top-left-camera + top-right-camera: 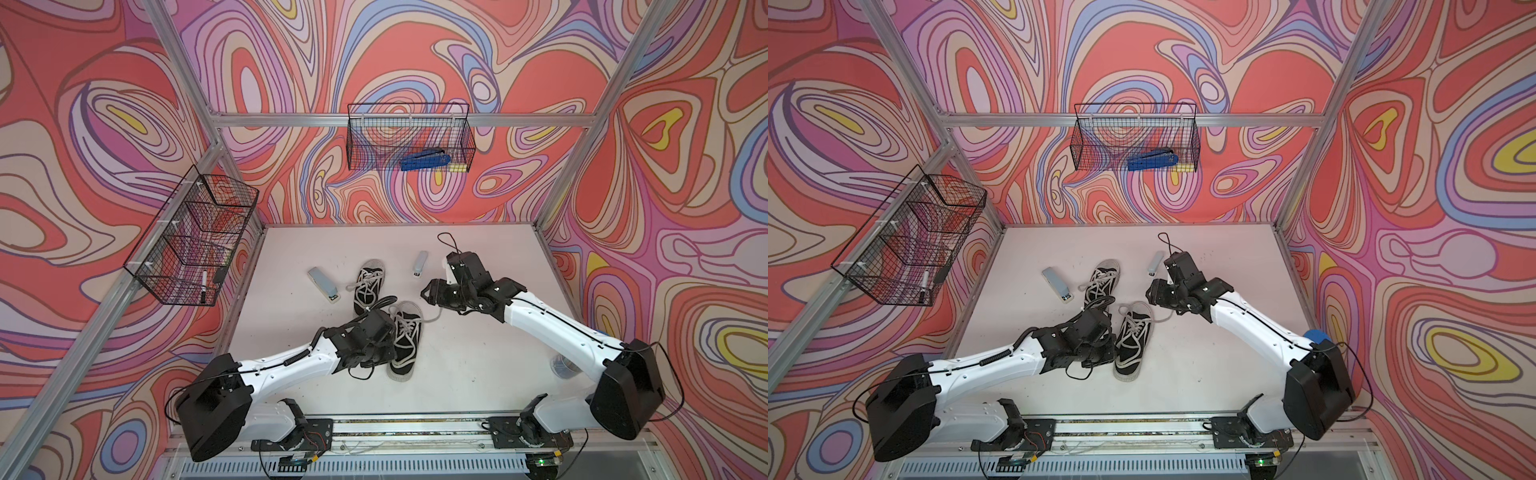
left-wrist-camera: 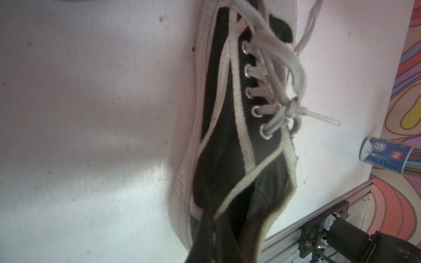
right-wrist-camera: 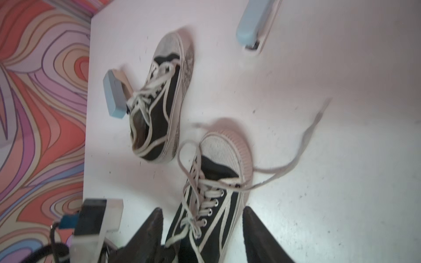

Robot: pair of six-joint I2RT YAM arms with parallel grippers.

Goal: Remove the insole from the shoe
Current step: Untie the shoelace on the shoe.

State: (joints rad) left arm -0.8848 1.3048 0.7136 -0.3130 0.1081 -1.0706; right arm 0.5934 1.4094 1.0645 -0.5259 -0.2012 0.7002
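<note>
The far sneaker [image 1: 368, 286], flanked by the left stapler [image 1: 324, 284] and the right stapler [image 1: 419, 264], lies just behind the near sneaker [image 1: 405, 345] at the table's [image 1: 457, 374] middle.

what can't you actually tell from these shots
- Insole: in the left wrist view the opening of the near shoe is dark; no insole shows.
- Grip: the left hand is cut off by that view's edge and covered by its own wrist in both top views; what it pinches is unclear.
- Inside of the far shoe: the right wrist view is blurred.
- The blue item in the back basket: too small to identify.
</note>
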